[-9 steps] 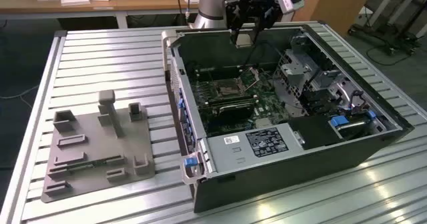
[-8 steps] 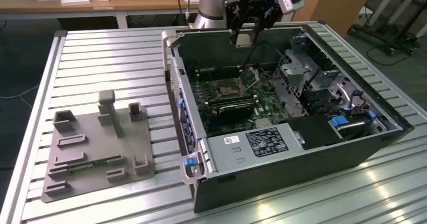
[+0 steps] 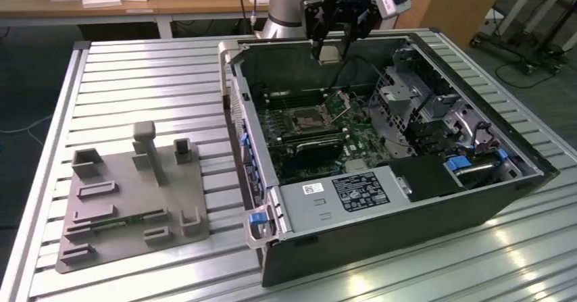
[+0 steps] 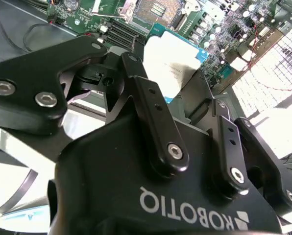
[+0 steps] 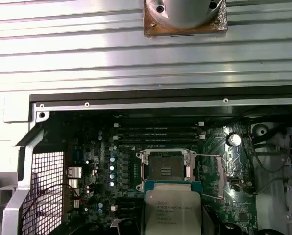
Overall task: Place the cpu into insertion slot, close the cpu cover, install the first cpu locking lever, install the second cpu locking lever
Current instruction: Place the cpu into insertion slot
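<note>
While your gripper (image 3: pixel 331 45) hangs above the open computer case (image 3: pixel 406 238), its fingers are clamped on the one cpu (image 5: pixel 173 209), well apart from the single insertion slot (image 5: pixel 164 170) on the board below. You see the chip roughly square, without a clear long axis, its metal top facing the first wrist view.

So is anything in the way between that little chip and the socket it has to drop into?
Nothing visible is. In the first wrist view the cpu hangs over the open case with the insertion slot bare just beyond it; in the exterior view the cpu cover stands tilted up, off the slot.
</note>
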Robot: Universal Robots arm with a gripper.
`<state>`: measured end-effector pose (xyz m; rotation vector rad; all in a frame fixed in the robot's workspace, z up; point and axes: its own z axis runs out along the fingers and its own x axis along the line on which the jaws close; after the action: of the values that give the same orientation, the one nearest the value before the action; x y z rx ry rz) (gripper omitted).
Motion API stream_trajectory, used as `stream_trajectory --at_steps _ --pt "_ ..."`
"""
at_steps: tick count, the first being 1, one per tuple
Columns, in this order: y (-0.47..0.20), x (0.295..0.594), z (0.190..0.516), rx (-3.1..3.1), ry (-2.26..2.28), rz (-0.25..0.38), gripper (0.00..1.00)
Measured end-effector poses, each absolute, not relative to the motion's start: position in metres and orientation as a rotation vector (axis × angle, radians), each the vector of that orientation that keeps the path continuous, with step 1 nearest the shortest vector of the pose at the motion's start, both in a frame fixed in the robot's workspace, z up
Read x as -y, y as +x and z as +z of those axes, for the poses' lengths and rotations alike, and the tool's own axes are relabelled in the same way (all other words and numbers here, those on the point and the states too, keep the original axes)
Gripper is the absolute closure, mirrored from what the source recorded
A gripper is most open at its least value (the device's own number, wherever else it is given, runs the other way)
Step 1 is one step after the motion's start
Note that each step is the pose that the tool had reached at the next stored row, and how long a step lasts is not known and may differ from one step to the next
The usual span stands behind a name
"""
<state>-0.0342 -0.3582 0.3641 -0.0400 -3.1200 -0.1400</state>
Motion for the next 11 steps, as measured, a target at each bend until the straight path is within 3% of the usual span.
stream_trajectory --at_steps 11 --pt "-0.0342 0.358 0.3631 3.12 -0.133 -0.14 0.46"
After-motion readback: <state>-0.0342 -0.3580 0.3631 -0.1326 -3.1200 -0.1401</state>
